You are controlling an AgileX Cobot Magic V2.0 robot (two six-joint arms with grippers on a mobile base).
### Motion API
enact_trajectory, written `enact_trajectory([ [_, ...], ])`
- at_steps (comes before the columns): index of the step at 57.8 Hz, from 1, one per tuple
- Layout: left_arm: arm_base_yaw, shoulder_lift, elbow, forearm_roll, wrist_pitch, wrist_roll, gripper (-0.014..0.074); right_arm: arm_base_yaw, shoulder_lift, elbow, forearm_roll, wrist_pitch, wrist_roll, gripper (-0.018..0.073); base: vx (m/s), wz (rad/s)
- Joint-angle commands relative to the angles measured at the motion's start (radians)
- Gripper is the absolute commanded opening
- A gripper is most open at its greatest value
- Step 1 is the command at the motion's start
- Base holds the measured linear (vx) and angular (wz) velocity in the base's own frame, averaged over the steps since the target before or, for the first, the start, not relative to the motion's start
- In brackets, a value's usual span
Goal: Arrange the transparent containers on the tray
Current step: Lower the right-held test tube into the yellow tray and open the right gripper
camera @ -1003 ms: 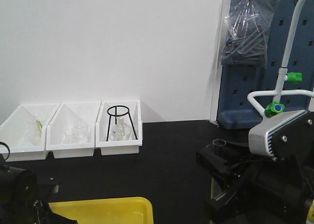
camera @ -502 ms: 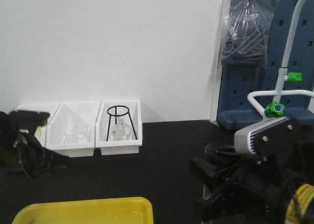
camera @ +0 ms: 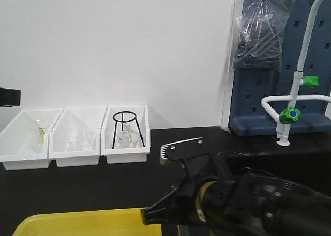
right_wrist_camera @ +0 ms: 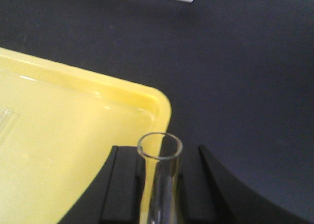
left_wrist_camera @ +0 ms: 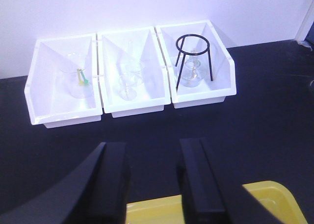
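As it stands upright, the slim test tube (right_wrist_camera: 159,192) looks clear.

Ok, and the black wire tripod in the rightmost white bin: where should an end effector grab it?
Probably by the top ring, coming straight down. The tripod stands upright in the white bin, whose walls shield its sides; its thin legs splay outward around a glass flask, so a side approach risks hitting glass. The ring is the freest part.
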Motion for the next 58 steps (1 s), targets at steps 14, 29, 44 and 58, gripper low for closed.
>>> enact_trajectory([
  [14,-0.006,-0.026,-0.027,0.011,0.003,-0.002,0.0383,0.013,0.205,-0.243,0.32,0.018,-0.17,-0.0011,0.0,0.0],
  [29,-0.006,-0.026,-0.027,0.008,0.014,-0.002,0.0383,0.013,0.363,-0.413,0.416,0.106,-0.186,-0.0011,0.0,0.0],
  [44,-0.006,-0.026,-0.027,0.008,0.029,-0.002,0.0379,0.013,0.49,-0.544,0.457,0.16,-0.184,-0.0011,0.0,0.0],
  [58,-0.006,-0.026,-0.027,0.008,0.032,-0.002,0.0379,0.012,0.585,-0.574,0.457,0.125,-0.183,-0.0011,0.0,0.0],
])
